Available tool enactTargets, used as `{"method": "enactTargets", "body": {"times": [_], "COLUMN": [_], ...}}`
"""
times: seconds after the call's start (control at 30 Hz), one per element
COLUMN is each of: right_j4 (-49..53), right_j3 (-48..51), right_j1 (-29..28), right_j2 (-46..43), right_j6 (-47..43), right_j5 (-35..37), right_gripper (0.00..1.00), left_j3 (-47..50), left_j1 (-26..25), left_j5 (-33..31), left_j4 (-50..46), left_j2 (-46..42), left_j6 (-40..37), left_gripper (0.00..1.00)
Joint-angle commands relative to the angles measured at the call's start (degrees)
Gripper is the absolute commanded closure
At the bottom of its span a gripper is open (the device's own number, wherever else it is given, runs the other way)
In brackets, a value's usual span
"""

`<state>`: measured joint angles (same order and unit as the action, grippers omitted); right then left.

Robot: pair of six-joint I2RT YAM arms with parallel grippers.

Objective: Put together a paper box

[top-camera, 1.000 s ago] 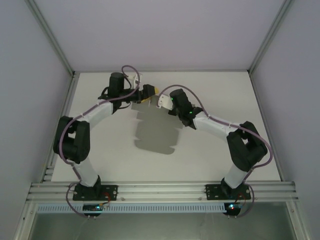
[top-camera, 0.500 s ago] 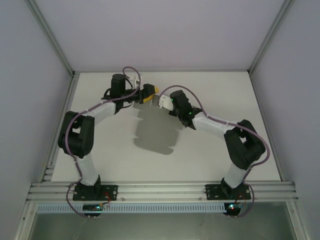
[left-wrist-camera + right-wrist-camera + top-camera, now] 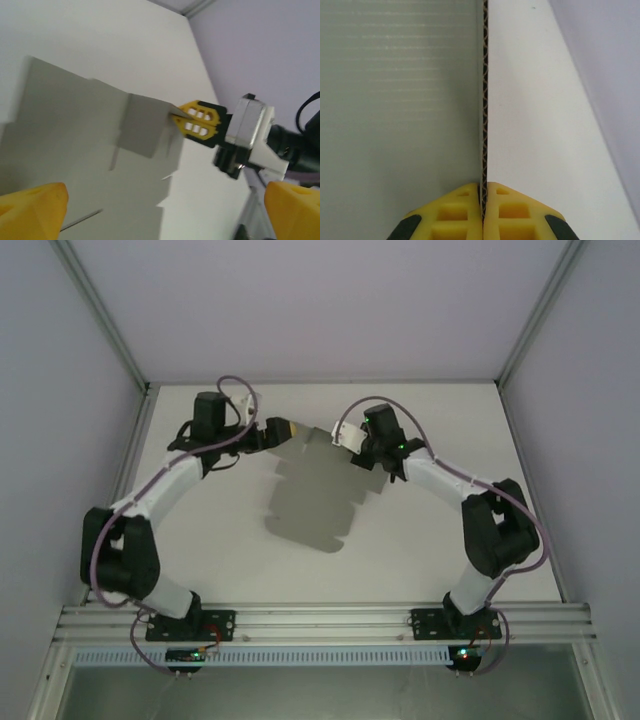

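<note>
Cardboard counts one piece: the paper box [image 3: 312, 498], a grey die-cut sheet lying mostly flat in the middle of the desk [image 3: 450, 420]. Two claws meet at its far edge. The right claw [image 3: 483, 200] pinches one upturned flap, whose corrugated edge sits between its yellow fingers [image 3: 512, 217]. The left claw [image 3: 283, 428] sits at the far-left corner, spread wide.

Nothing readable is showing: no text, label, brand, number or sign is appearing anywhere, and the box [image 3: 312, 495] is showing plain grey faces.
</note>
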<state>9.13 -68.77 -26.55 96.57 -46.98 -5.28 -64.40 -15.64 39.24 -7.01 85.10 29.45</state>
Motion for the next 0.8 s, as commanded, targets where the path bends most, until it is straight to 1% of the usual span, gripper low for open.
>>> {"method": "enactTargets", "body": {"times": [0.0,0.07,0.13,0.23,0.3,0.4,0.5,0.63,0.77], "right_j4": [13.88,17.18,17.07,16.53,17.04,16.77,15.75,14.69,13.09], "right_j3": [-7.30,-9.92,-9.91,-9.92,-10.48,-10.68,-10.48,-10.33,-9.89], "right_j1": [2.51,2.96,2.94,2.96,2.94,2.95,2.84,2.69,2.03], "right_j2": [-1.10,-0.55,-0.79,-0.87,-0.60,-0.60,-0.83,-0.77,-0.60], "right_j6": [-2.16,-2.33,-3.03,-3.12,-2.84,-2.46,-0.96,0.10,2.40], "right_j5": [-12.02,-12.56,-12.45,-11.87,-11.74,-12.21,-11.65,-8.98,-6.77], "right_gripper": [1.00,1.00,1.00,1.00,1.00,1.00,1.00,1.00,1.00], "left_j3": [2.22,4.39,7.22,11.17,14.45,17.73,18.60,19.37,20.91], "left_j1": [0.47,1.00,1.69,3.71,5.22,5.89,5.84,5.47,4.53], "left_j5": [-10.29,-13.28,-17.06,-19.02,-18.67,-17.45,-15.71,-9.06,-4.03], "left_j4": [-7.22,-8.56,-9.10,-8.77,-6.24,-1.96,0.24,5.41,11.00], "left_j2": [-4.89,-6.27,-7.18,-8.11,-8.93,-9.06,-7.61,-5.61,-5.47], "left_j6": [-6.15,-6.98,-6.89,-5.24,-3.89,-3.74,-4.31,-4.71,-3.88], "left_gripper": [0.00,0.00,0.00,0.00,0.00,0.00,0.00,0.00,0.00]}}
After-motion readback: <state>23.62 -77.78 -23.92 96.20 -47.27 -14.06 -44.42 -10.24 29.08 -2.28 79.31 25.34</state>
